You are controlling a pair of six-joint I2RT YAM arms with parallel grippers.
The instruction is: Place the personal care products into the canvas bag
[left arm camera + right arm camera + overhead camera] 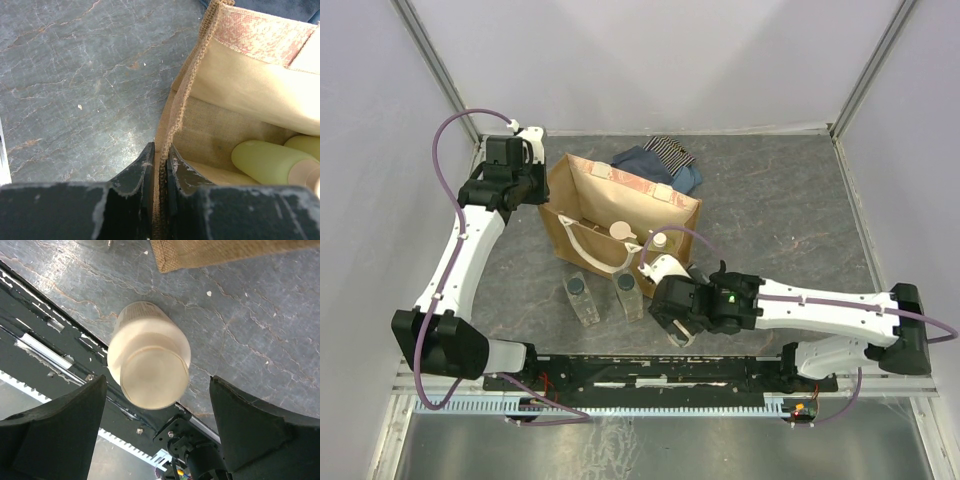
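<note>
The tan canvas bag [650, 205] stands open at mid-table. My left gripper [533, 187] is shut on the bag's left rim [172, 125], one finger inside and one outside. Two pale yellow-green bottles [265, 161] lie inside the bag; their whitish tops [620, 230] show in the top view. Two clear bottles with dark caps [582, 298] [628, 296] stand in front of the bag. My right gripper [157, 382] is open, with the cream bottle [149, 356] between its fingers and below them on the table. In the top view the right gripper [677, 322] hides the cream bottle.
A striped and blue folded cloth [660, 160] lies behind the bag. The black rail [45, 325] at the table's near edge runs right beside the cream bottle. Grey walls enclose the table at the back and sides.
</note>
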